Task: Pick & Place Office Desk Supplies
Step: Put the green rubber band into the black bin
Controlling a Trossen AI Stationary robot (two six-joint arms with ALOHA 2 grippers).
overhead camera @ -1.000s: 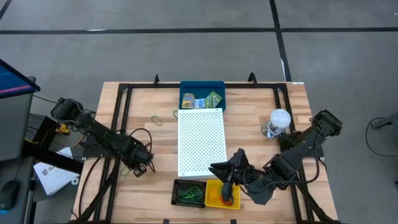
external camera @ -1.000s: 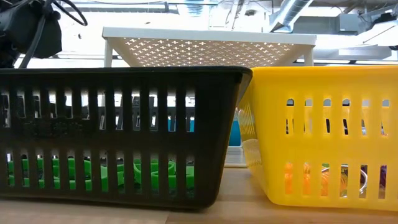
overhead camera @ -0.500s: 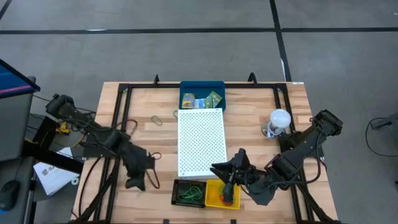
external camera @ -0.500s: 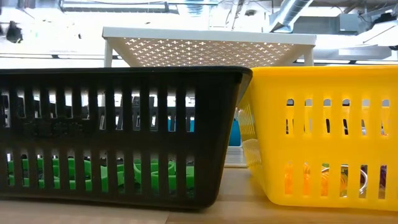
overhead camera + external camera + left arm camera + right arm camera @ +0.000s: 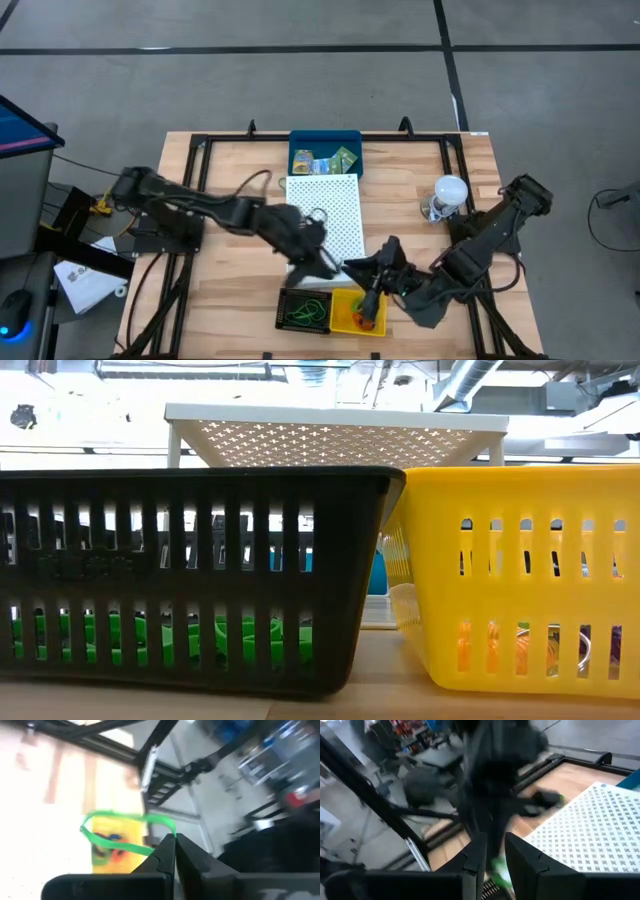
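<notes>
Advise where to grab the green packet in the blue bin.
Come straight down with the tool: the green packet lies flat in the blue bin, whose walls block side approaches. Probably pinch an edge away from the walls.

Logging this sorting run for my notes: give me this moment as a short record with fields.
left gripper: over the white board's near edge, jaws shut on a green rubber band
right gripper: above the white board's near right corner, jaws open
black basket: holds green bands
blue tray: holds printed packets
loose band: on the table, left of the board
</notes>
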